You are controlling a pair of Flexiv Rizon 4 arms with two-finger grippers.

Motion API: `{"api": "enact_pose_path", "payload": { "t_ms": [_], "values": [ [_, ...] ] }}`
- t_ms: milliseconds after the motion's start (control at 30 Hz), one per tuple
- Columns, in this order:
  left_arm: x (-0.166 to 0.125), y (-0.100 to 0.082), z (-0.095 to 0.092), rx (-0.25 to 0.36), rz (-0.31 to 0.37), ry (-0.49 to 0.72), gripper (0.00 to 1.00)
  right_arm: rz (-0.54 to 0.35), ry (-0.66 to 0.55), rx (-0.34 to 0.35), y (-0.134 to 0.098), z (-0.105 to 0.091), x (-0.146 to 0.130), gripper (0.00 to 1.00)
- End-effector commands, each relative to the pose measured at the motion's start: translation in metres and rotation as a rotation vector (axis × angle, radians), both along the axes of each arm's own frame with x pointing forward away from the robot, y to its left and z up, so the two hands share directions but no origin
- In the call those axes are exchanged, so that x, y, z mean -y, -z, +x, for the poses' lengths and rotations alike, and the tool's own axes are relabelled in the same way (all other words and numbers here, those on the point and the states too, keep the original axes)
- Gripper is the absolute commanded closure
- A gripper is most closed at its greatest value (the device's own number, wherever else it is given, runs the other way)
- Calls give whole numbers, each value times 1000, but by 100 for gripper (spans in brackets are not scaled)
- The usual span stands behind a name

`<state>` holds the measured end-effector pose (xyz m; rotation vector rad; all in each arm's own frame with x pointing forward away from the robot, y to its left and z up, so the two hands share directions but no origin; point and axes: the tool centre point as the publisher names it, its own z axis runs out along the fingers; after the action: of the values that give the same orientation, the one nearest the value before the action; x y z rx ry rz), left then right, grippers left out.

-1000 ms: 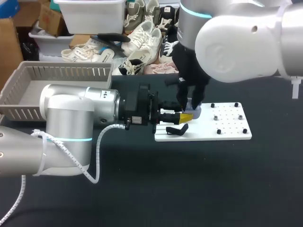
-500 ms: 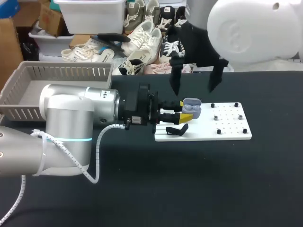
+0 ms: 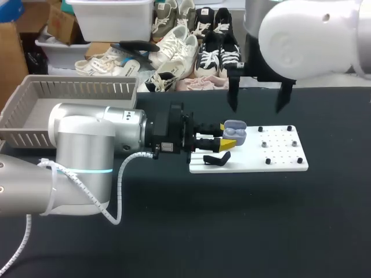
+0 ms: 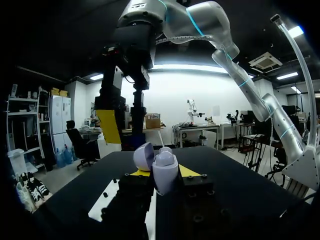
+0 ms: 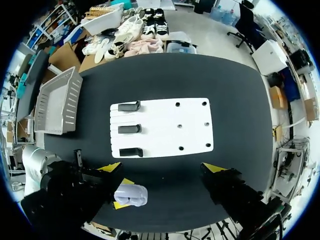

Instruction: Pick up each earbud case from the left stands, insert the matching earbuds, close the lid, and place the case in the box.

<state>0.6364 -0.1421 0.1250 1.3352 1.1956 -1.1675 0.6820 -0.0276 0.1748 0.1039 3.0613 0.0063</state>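
Your left hand [image 3: 227, 138] is clamped on the open case [image 3: 235, 133], over the white board [image 3: 281, 159]. Your right hand [image 3: 257, 106] hangs above, spread apart. Press the lid [image 4: 144, 156] down squarely, without tilting the case.

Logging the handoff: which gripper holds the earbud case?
The left gripper: its yellow tips clamp the open lilac earbud case, while the right gripper hangs open and empty.

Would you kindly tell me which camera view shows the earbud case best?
The left wrist view: the earbud case sits close up, held in the left gripper, lid open. The head view shows it small, partly behind a yellow tip. The right wrist view shows only a pale shape from above.
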Motion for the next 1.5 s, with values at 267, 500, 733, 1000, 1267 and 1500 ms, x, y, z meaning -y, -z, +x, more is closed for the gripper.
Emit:
{"api": "enact_pose_path", "payload": {
  "t_ms": [267,500,733,1000,1267,1500],
  "values": [
    [0,0,-1,2,-1,-5,100,0,2,-107,27,-4,3,0],
    [0,0,-1,2,-1,-5,100,13,-32,-129,21,-32,4,0],
    [0,0,-1,2,-1,-5,100,30,-41,-109,11,-40,6,0],
    [0,0,-1,2,-1,-5,100,64,11,32,-11,-37,20,0],
    [-14,-9,-1,-1,-19,-29,100,156,-112,153,-38,-50,28,0],
    [-68,-36,10,31,33,-158,100,156,-112,153,-38,-50,28,0]
  ]
}}
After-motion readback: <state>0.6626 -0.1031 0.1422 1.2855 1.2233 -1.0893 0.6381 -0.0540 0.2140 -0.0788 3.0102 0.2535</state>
